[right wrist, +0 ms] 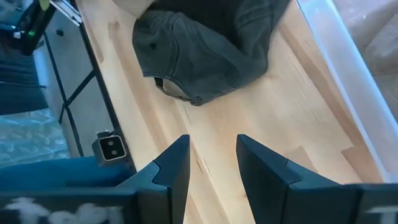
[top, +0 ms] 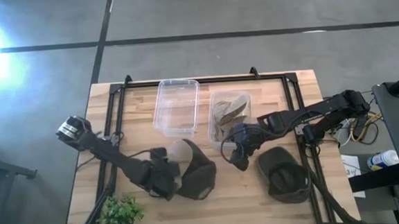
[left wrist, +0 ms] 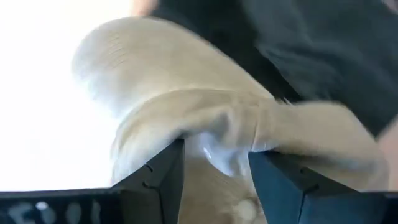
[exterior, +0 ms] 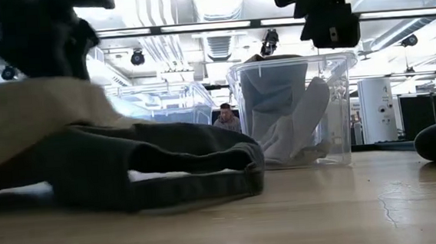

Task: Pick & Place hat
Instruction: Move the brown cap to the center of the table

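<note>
A hat with a beige brim and dark grey crown [top: 195, 169] lies near the table's front, left of centre, and fills the left of the low view [exterior: 105, 157]. My left gripper [top: 166, 182] is at its left side, part open at the beige part. My right gripper [top: 239, 151] hangs open above bare wood between this hat and the right bin, touching nothing; its wrist view looks at the grey crown [right wrist: 205, 53]. A second dark hat [top: 286, 175] rests flat on the table to the right. My left gripper [left wrist: 214, 168] holds its two fingers apart at the hat's beige part [left wrist: 217, 134]. It comes from the table's left, slanting down. The beige part rises toward the gripper [exterior: 25, 112], while the dark crown [exterior: 174, 160] lies on the table.
Two clear bins stand at the far side: an empty one [top: 178, 106] and one holding a light hat [top: 229, 113], also in the low view [exterior: 294, 109]. A green plant [top: 122, 214] sits at the near left corner. A black frame [top: 204, 79] runs around the table.
</note>
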You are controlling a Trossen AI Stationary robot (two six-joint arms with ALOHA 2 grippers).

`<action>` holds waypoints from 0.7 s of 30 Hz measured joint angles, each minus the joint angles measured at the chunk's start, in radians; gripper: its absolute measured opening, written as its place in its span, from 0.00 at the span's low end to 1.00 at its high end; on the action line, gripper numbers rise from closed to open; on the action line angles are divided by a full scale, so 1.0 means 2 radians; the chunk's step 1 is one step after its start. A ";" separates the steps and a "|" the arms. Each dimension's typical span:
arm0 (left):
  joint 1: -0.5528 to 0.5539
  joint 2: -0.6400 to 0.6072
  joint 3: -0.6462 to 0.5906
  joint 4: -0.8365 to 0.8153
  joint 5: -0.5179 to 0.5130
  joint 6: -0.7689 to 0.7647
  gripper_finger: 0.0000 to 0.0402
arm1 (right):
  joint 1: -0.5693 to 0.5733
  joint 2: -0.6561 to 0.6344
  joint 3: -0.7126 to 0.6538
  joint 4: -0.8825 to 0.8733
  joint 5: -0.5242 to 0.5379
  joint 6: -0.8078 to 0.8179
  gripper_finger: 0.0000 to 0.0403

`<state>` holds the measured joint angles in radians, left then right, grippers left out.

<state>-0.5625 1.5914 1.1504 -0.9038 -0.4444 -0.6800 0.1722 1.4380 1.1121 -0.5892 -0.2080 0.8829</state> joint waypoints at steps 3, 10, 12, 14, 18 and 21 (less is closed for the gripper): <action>-0.001 -0.019 -0.012 -0.009 -0.051 -0.132 0.43 | 0.000 0.000 -0.006 0.000 0.001 0.000 0.32; -0.016 -0.056 -0.049 -0.006 -0.135 -0.333 0.43 | 0.000 0.000 -0.015 0.000 0.001 -0.002 0.32; -0.016 -0.061 -0.063 0.010 -0.190 -0.404 0.43 | 0.000 0.000 -0.016 0.000 0.001 -0.002 0.32; -0.015 -0.062 -0.080 0.051 -0.244 -0.460 0.43 | 0.000 0.000 -0.016 0.001 0.001 -0.002 0.32; -0.003 -0.038 -0.128 0.208 -0.288 -0.439 0.43 | 0.000 0.000 -0.016 0.000 0.001 -0.002 0.32; 0.004 -0.004 -0.165 0.323 -0.257 -0.374 0.43 | 0.000 0.000 -0.016 0.001 0.001 -0.002 0.32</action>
<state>-0.5551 1.5843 0.8206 -0.2580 -0.9592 -1.4284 0.1719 1.4380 1.0801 -0.5880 -0.2054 0.8795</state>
